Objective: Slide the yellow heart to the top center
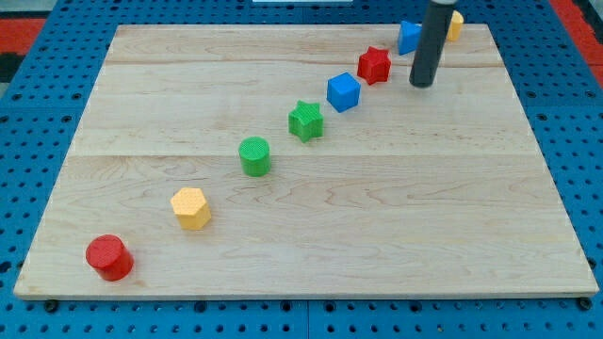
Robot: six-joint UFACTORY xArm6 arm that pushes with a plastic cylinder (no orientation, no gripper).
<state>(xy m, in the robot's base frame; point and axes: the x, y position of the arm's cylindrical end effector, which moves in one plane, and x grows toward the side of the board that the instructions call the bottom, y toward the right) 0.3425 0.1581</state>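
Yellow heart [455, 24] at the board's top right corner, just above-right of my tip [421, 83].
Only a yellow edge shows behind the rod, shape unclear; the bare rod grips nothing. Left of my tip: blue block [408, 38], red star [374, 64].

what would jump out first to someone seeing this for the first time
A diagonal line of blocks crosses the wooden board, from the red cylinder at the view's bottom left, past the yellow hexagonal block, green cylinder, green star, blue cube and red star. At the view's top right, my tip sits right of the red star, its rod partly covering a blue block and a yellow block, shapes unclear.
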